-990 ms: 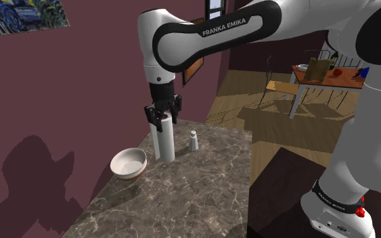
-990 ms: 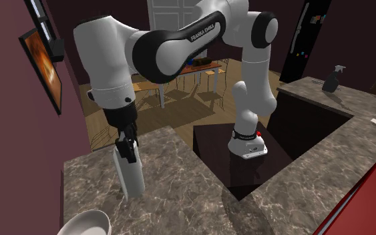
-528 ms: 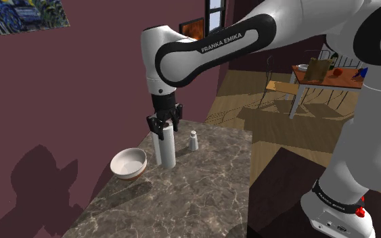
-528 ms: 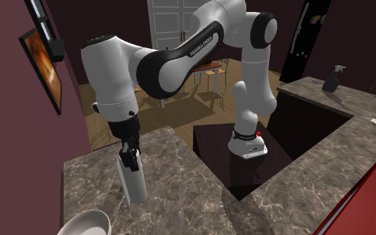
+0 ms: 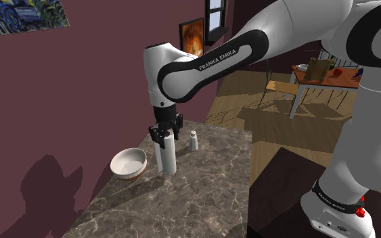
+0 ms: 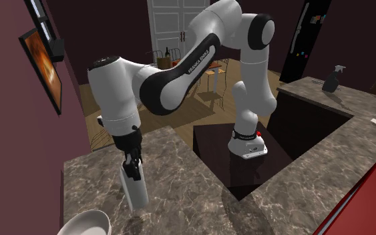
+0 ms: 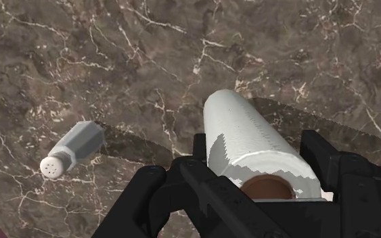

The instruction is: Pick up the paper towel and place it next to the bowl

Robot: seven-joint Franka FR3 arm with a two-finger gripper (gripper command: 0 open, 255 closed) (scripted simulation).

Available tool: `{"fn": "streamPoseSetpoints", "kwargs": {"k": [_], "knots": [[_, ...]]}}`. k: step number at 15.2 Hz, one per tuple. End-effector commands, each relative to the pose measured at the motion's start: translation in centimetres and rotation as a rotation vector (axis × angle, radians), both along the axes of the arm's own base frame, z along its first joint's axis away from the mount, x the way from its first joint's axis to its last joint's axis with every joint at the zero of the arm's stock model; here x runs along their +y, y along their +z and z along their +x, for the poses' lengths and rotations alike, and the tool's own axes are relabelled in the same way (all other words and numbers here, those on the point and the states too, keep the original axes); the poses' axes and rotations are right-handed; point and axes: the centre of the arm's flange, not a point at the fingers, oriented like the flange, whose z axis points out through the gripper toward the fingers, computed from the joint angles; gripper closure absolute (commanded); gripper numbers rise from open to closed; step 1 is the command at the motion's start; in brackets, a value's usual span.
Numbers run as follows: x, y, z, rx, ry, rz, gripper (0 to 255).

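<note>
A white paper towel roll [image 5: 166, 155] stands upright over the marble counter [image 5: 202, 196], and my gripper [image 5: 165, 134] is shut on its top end. Whether its base touches the counter I cannot tell. A white bowl [image 5: 128, 163] sits on the counter just to the shoulder view's left of the roll, a short gap apart. In the second exterior view the roll [image 6: 134, 192] hangs under the gripper [image 6: 133, 170], with the bowl [image 6: 85, 223] at the bottom edge. The wrist view looks down the roll [image 7: 246, 145], clasped by the gripper [image 7: 260, 179].
A small white shaker [image 5: 193, 140] stands on the counter behind the roll, also in the wrist view [image 7: 70, 150]. A maroon wall [image 5: 60, 101] borders the counter behind the bowl. The dark stand [image 6: 236, 160] fills the counter's recess. A spray bottle [image 6: 332, 78] stands on the far counter.
The arm has carried the roll away from the shaker toward the shoulder view's lower edge, level with the bowl. The gripper stayed shut on it.
</note>
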Motion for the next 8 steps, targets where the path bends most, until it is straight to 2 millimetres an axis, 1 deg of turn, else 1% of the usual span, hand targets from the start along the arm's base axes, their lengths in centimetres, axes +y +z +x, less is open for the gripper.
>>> {"fn": "streamPoseSetpoints", "kwargs": {"k": [1,4,8], "knots": [[0.0,-1.1,0.0,-0.001,0.0,0.0,255],[0.0,-2.6,0.0,-0.001,0.0,0.0,255],[0.0,-2.6,0.0,-0.001,0.0,0.0,255]]}}
